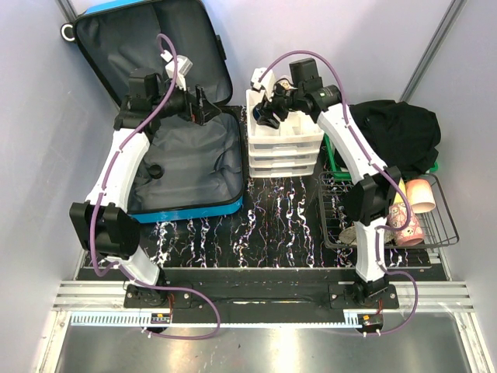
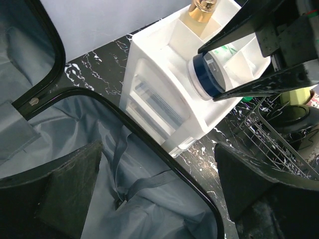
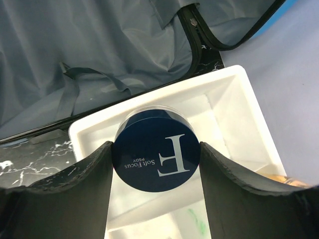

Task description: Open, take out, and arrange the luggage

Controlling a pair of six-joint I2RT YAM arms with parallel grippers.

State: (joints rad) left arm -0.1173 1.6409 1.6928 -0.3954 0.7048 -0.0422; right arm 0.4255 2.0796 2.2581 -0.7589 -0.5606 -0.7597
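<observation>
Two end effectors work at the white organiser [image 1: 283, 151]: the right end effector [image 1: 268, 110] pinches a round dark-blue jar [image 3: 157, 155] by its sides directly above the organiser's top compartments, lid reading "F", "Soft Focus" and "PSOY", while the left end effector [image 1: 205, 106] hangs spread and empty just left of the organiser. The luggage [image 1: 186, 163] lies open immediately left of the organiser, long axis running alongside it, so the left arm is nearer; the jar's likely drop is straight down
</observation>
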